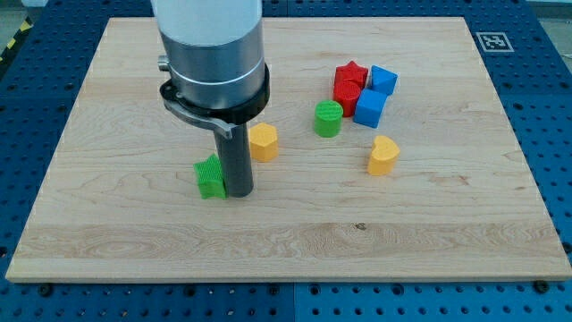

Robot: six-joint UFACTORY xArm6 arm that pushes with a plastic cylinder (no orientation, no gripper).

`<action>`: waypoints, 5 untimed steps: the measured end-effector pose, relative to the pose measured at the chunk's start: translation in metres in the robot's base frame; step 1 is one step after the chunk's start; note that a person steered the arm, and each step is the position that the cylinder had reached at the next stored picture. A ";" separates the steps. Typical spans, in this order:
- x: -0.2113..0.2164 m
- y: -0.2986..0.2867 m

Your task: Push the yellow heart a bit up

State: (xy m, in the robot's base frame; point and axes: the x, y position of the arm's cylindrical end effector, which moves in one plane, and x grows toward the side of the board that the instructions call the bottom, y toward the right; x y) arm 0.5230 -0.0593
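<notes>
My tip (239, 192) sits on the pale wooden worktop (447, 233), left of centre, touching or just beside the green ribbed plastic block (210, 176) on its right side. Just behind the rod to the right is a yellow-orange hexagonal plastic block (264, 141). No jaws on this rig, only a plain rod, so nothing to spread or pinch.

Target, the yellow plastic heart (383, 155), lies well to the right of my tip, alone, w/ clear wood around it. Farther away behind it sits a cluster: green cylinder (328, 118), red star-like block (350, 74) w/ another red block (348, 97) in front, and a blue cube and a blue triangular block.

Judgement: heart looks small, light, rigid, prob. slides easily on smooth wood and may spin if hit off-centre. No grip possible; I'd come in at the near side of it, mid-width, and push away from the near edge. Short push only, since the blue cube isn't far beyond it.
</notes>
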 end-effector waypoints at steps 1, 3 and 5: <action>0.009 0.052; 0.011 0.177; -0.039 0.192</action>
State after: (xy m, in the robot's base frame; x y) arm 0.4841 0.1325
